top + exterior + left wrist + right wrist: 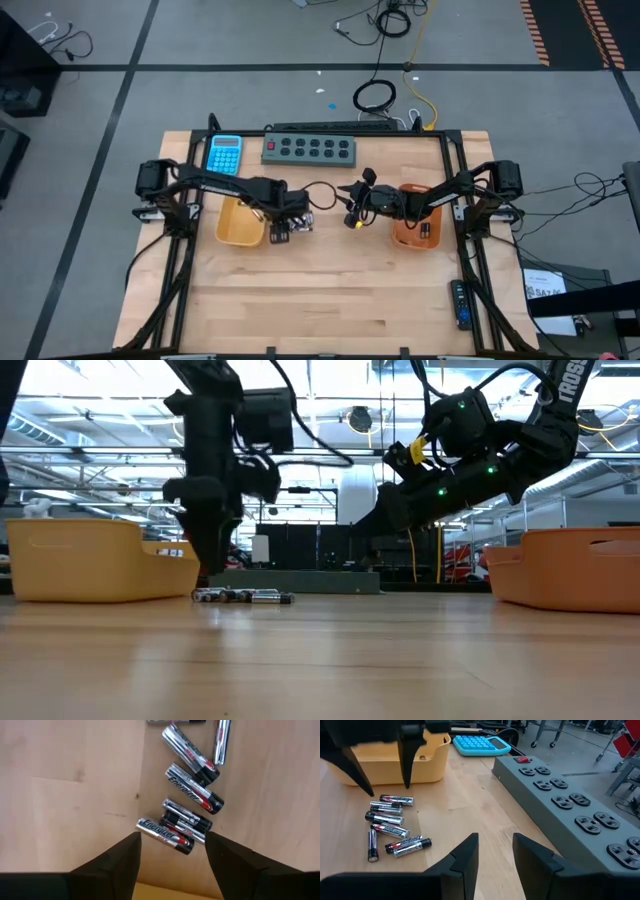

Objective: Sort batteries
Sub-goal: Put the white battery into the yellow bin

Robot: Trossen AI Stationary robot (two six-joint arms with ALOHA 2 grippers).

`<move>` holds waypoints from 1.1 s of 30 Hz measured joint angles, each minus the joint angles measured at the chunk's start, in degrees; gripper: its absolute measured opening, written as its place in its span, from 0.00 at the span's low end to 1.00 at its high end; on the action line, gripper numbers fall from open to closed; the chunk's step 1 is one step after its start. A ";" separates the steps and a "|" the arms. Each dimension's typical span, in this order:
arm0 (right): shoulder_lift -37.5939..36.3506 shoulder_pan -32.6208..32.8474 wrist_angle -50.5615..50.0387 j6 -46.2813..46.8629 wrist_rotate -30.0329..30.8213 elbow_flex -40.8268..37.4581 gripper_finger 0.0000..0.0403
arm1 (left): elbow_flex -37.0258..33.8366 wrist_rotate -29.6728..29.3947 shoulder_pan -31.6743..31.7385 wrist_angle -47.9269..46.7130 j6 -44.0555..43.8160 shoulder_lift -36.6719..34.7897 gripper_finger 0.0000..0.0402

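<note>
Batteries (187, 795) seen lying in loose cluster on bare wooden table (330, 300), just beside yellow tray (240, 222). Left gripper (172, 855) held directly above cluster, fingers (117, 860) spread apart, nothing gripped; nearest cell framed between fingertips. Right gripper (495, 852) raised near table centre, beside orange tray (415, 232), fingers parted with narrow gap, nothing seen between them. Blue calculator (480, 743) and grey power strip (570, 810) placed along far edge of table.
</note>
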 joint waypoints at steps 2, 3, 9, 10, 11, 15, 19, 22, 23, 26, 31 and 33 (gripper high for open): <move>0.00 0.00 -0.05 0.02 0.00 0.00 0.28 | 0.00 0.01 0.00 0.01 -0.05 1.15 0.54; 0.00 0.00 -0.04 0.02 0.00 0.00 0.28 | 0.00 0.01 0.00 0.01 -0.05 1.57 0.52; 0.00 0.02 -0.07 0.02 0.00 0.00 0.28 | 0.00 -0.02 0.21 0.03 0.12 3.54 0.46; 0.00 0.02 -0.07 0.02 -0.02 0.00 0.28 | 0.00 -0.02 0.35 -0.03 0.18 3.75 0.45; 0.00 0.02 -0.07 0.02 -0.02 0.00 0.28 | 0.04 -0.01 0.45 -0.12 0.37 3.98 0.45; 0.00 0.02 -0.14 0.02 -0.02 0.00 0.28 | 0.11 0.17 1.01 -0.31 1.48 4.50 0.44; 0.00 0.02 -0.18 0.02 -0.02 0.00 0.28 | 0.06 0.21 1.81 -0.16 1.55 4.56 0.44; 0.00 0.02 -0.20 0.02 -0.04 0.00 0.28 | -0.11 0.17 2.31 0.22 1.58 4.94 0.44; 0.00 0.02 -0.20 0.02 -0.02 0.00 0.28 | -0.11 0.17 2.45 0.29 1.67 4.89 0.44; 0.00 0.02 -0.20 0.02 -0.04 0.00 0.28 | -0.09 0.20 2.88 0.46 2.01 4.85 0.44; 0.00 0.02 -0.25 0.02 -0.04 0.00 0.28 | -0.09 -1.13 3.22 0.73 2.53 4.84 0.44; 0.00 0.02 -0.25 0.02 -0.04 0.00 0.28 | -0.09 -1.45 3.15 0.94 3.17 5.33 0.44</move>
